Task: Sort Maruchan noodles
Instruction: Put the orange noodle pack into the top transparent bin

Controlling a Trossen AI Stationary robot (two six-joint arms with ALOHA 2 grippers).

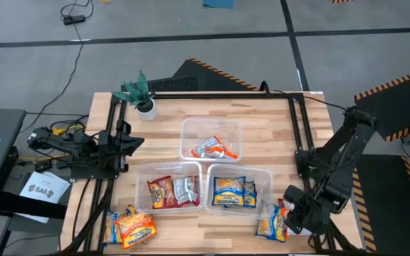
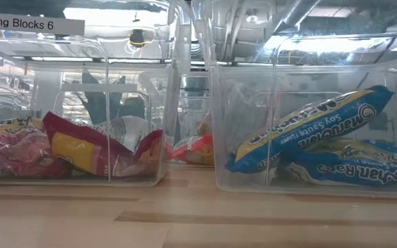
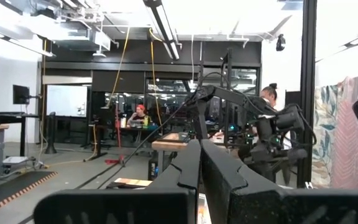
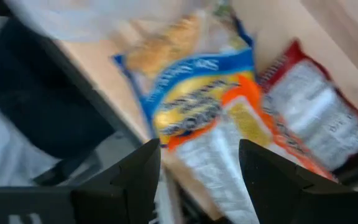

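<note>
1. Overhead, the wooden worktop carries three clear tubs in a cluster at its middle; the far tub holds one orange packet; the near-left tub holds red packets; the near-right tub holds yellow-and-blue packets.
2. Loose noodles lie outside the tubs at both near corners; a small heap of orange and yellow-and-blue packets sits at the near-left corner; another loose group lies at the near-right corner, just right of the near-right tub.
3. The right hand is at the near-right corner, right beside that loose group; its fingers are spread wide and pinch nothing; between them the right wrist view shows a yellow-and-blue packet, an orange-edged packet lying over it, and a red-edged packet beside them.
4. The left hand waits at the worktop's left edge, well apart from the noodles; its fingers are pressed together and hold nothing.
5. A small potted plant stands at the far-left corner; from worktop height, the red packets lie in the left tub and the yellow-and-blue packets are stacked in the right tub, the top one tilted.
</note>
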